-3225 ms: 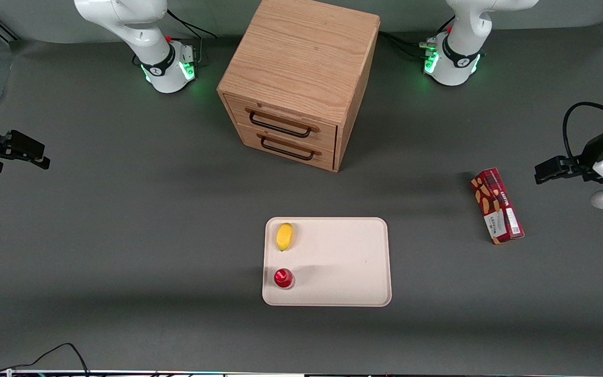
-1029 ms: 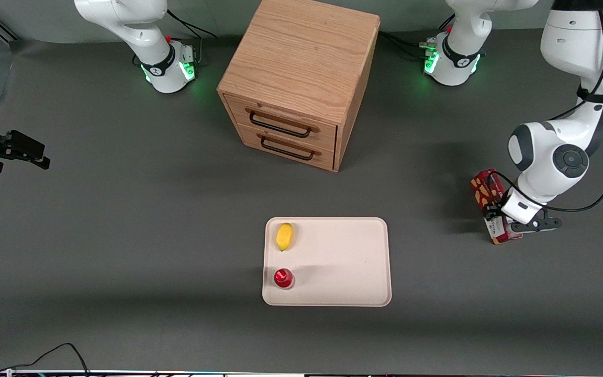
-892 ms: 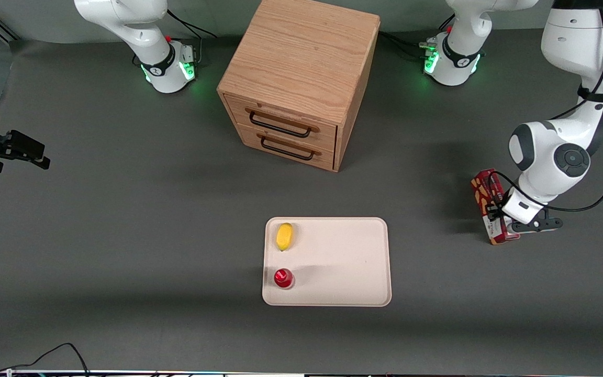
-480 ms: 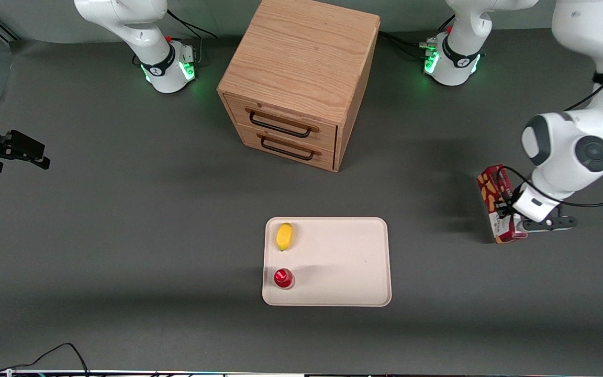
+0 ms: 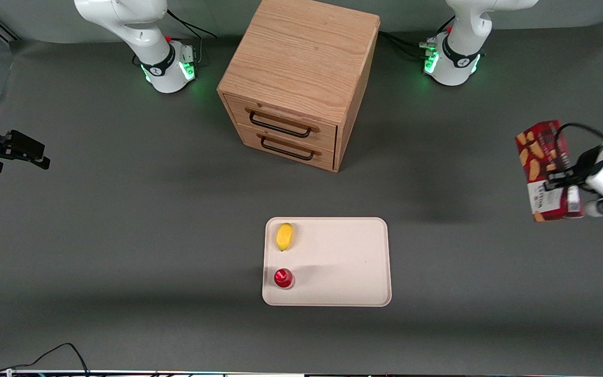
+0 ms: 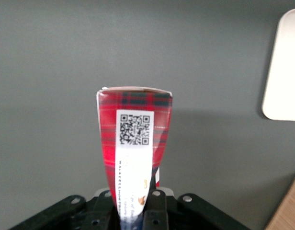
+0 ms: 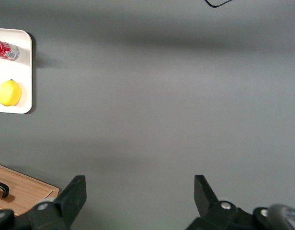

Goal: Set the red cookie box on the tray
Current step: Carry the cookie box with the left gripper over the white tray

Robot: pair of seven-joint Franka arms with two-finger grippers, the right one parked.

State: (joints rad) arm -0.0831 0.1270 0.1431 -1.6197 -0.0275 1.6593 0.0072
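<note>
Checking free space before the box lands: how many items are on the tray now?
2, both along the edge of the tray toward the parked arm: a lemon and, nearer the camera, a red can. The gripper holds the box above the table.

front: high, looks down on whole table | wrists: close, downward | shared: tray (image 5: 364, 262) (image 6: 284, 72) (image 7: 13, 67)

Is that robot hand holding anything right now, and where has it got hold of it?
Yes. The gripper holds the red cookie box near its white-label end, lifted above the table toward the working arm's end.
</note>
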